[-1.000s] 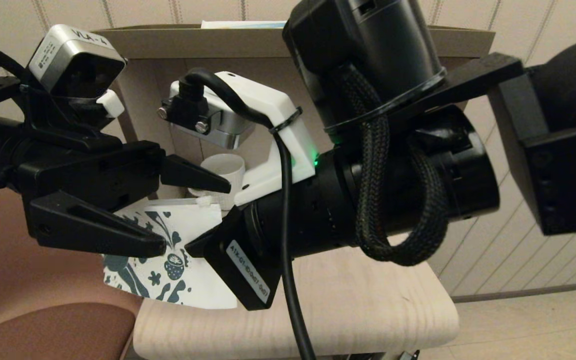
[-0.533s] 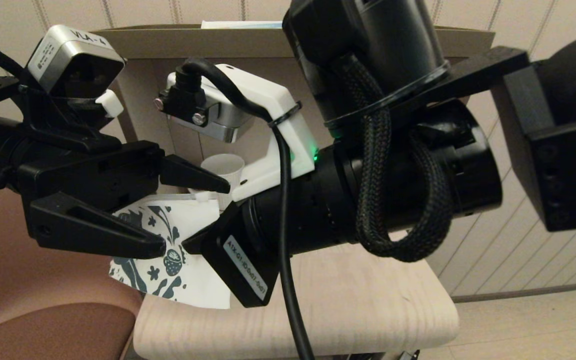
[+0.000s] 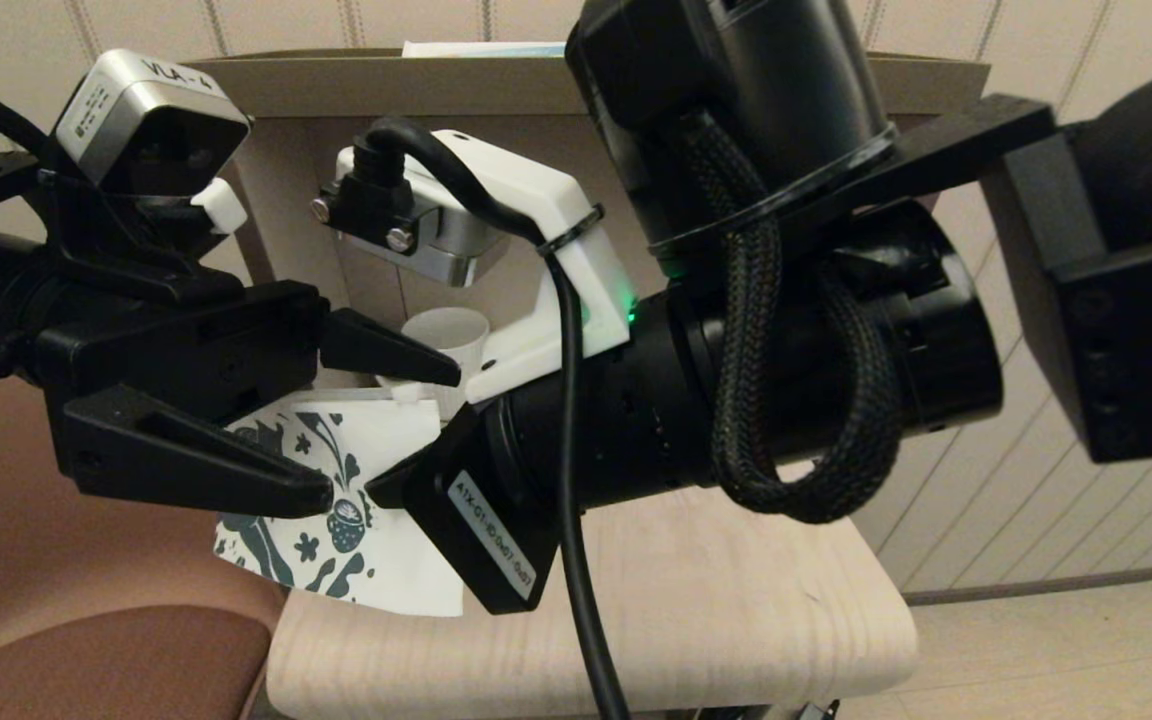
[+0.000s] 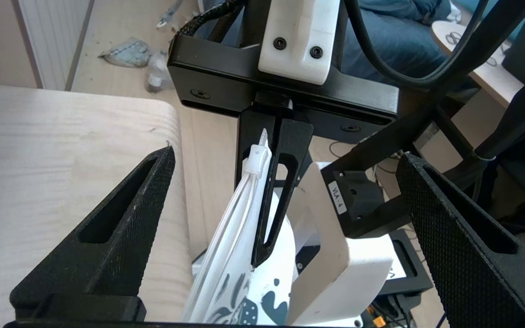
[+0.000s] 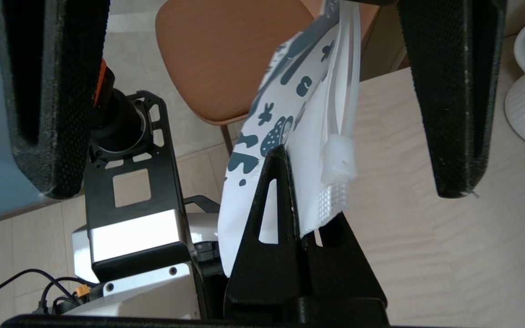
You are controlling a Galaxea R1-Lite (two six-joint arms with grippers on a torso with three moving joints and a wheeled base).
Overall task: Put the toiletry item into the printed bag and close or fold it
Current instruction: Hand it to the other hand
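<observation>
Right gripper (image 5: 296, 191) first: its jaws are clamped tight on the printed bag (image 3: 376, 540), pinching the corner by the zip-strip edge, with the little white slider (image 5: 337, 159) sitting just beside the pinch. The bag hangs lifted above the counter (image 3: 716, 600), tilted, its teal doodles facing the camera in the head view. In the left wrist view, the right fingers (image 4: 285, 182) are pressed together with the bag's edge caught between them and the pouch (image 4: 230, 273) trailing down from there.

Now the left gripper (image 3: 391, 430): jaws spread wide, gripping nothing. One finger (image 3: 386, 350) pokes out above the bag's top edge, the other (image 3: 206, 465) reaches across the printed face. Whether either one touches the fabric, cannot tell. The right wrist view shows those two textured fingers standing well apart, the bag hanging in the gap between them.

Further out, a white ribbed mug (image 3: 451, 345) stands on the counter behind the bag, partly hidden by the right wrist. A brown chair seat (image 3: 96, 665) sits off the counter's left edge. The right arm crosses from the upper right and fills the middle of the head view; the left arm comes in level from the left.

The toiletry item? Not visible in any view.
</observation>
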